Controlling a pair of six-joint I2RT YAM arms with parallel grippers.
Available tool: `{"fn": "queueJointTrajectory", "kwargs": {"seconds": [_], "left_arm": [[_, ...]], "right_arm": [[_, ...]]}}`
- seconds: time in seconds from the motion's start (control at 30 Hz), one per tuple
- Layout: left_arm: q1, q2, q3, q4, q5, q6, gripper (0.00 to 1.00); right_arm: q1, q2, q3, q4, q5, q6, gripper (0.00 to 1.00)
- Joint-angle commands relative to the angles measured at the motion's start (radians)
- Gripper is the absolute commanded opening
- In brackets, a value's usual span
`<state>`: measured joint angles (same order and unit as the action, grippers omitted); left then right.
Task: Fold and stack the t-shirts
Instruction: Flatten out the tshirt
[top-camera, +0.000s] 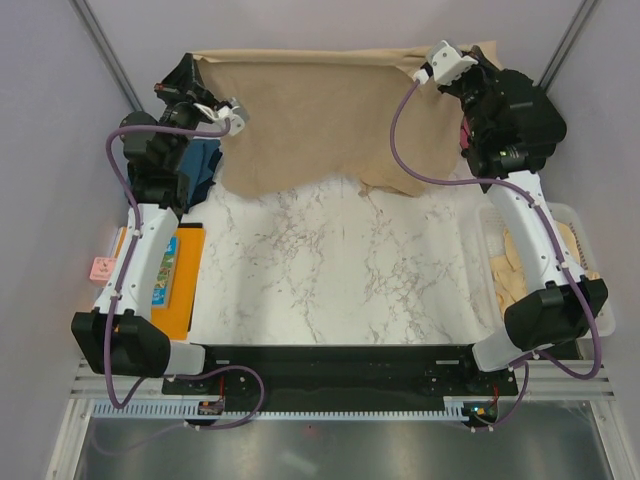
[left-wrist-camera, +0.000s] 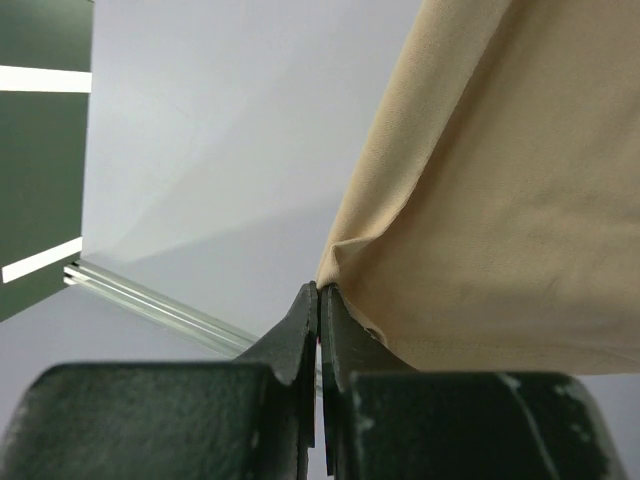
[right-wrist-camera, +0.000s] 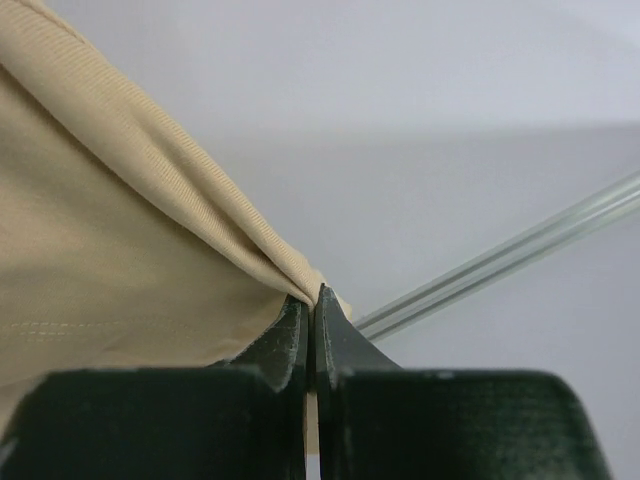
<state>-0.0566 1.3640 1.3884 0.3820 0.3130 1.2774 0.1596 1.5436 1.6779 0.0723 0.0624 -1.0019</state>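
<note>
Tan t-shirt: you are holding it up, spread wide.
Left gripper: pinching one edge.
Right gripper: pinching another, possibly a hem.

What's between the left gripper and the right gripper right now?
The tan t-shirt is stretched from the left gripper to the right gripper, each shut on an edge. The top view shows it.

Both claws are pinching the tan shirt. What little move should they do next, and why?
The left gripper and right gripper are each shut on an edge of the tan shirt, which is stretched between them at the far side, with bare table in front. So they should probably draw it toward the near edge together, lowering it flat.
</note>
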Motion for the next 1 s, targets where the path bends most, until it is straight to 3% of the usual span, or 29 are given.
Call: {"fn": "queueJointTrajectory", "kwargs": {"seconds": [0.0, 0.2, 0.37, 0.53, 0.7, 0.83, 0.97], "left_arm": [[0.028, -0.008, 0.066, 0.168, -0.138, 0.071, 0.02], [0.028, -0.011, 0.106, 0.15, -0.115, 0.068, 0.02], [0.029, -0.118, 0.141, -0.024, -0.02, -0.084, 0.02], [0.029, -0.23, 0.149, -0.234, 0.06, -0.145, 0.02], [0.029, -0.304, 0.176, -0.386, 0.097, -0.22, 0.02], [0.029, -0.273, 0.176, -0.54, 0.153, -0.233, 0.02], [0.035, -0.191, 0.193, -0.716, 0.239, -0.142, 0.02]], "right_arm": [[-0.026, -0.036, -0.004, 0.312, 0.224, -0.024, 0.0], [-0.025, -0.002, 0.054, 0.354, 0.24, -0.022, 0.0], [-0.025, -0.063, 0.157, 0.04, 0.127, 0.069, 0.0], [-0.025, -0.175, 0.18, -0.231, -0.038, 0.039, 0.0], [-0.026, -0.178, 0.339, -0.501, -0.145, 0.036, 0.0], [-0.025, -0.122, 0.405, -0.701, -0.26, -0.004, 0.0], [-0.026, -0.025, 0.5, -0.822, -0.335, -0.05, 0.0]]}}
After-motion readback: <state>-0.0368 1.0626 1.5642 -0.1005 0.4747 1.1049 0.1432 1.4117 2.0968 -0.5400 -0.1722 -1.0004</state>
